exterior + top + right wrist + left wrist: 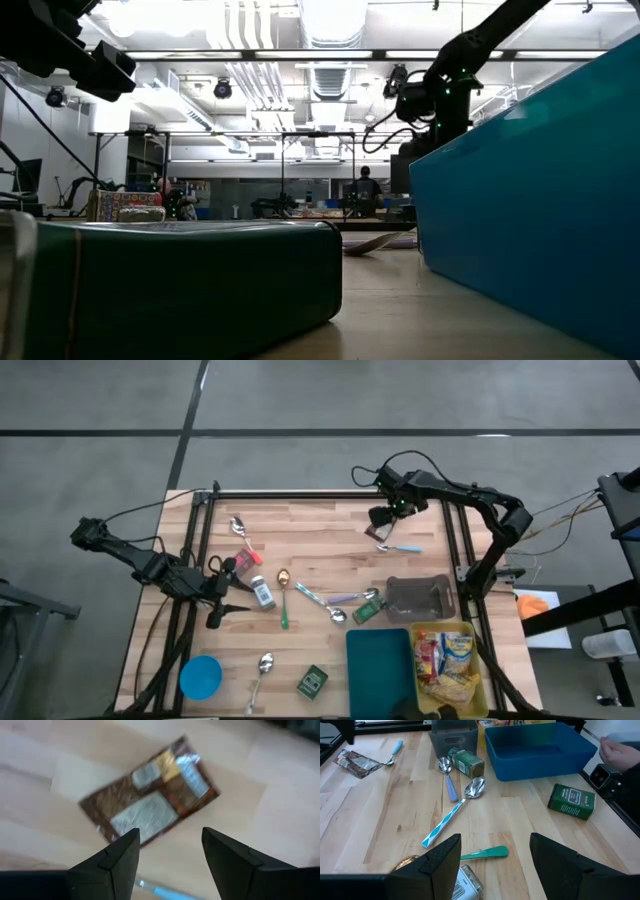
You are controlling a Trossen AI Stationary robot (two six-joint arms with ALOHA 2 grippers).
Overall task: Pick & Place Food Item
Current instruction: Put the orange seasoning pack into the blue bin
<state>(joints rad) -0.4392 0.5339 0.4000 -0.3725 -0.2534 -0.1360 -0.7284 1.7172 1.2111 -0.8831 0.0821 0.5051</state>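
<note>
My right gripper hangs over the far side of the tabletop, jaws spread, nothing between them. Directly below it lies the brown snack packet, flat on the wood, foil label up, not touched. In the high view the packet sits just under my right gripper, with a blue-handled spoon just beside it.

My left gripper waits at the left-middle of the tabletop, jaws spread too, empty. Just under it: a small tin and a green-handled spoon. Ahead of it a teal-striped spoon, a purple-handled spoon and a green can lying on its side.

Near right edge: blue bin, empty, beside a yellow bin holding packaged snacks. Grey container just behind them. Green box near the front edge, blue lid front left. Another spoon between them.

A person's hand shows beyond the blue bin in the left wrist view.
</note>
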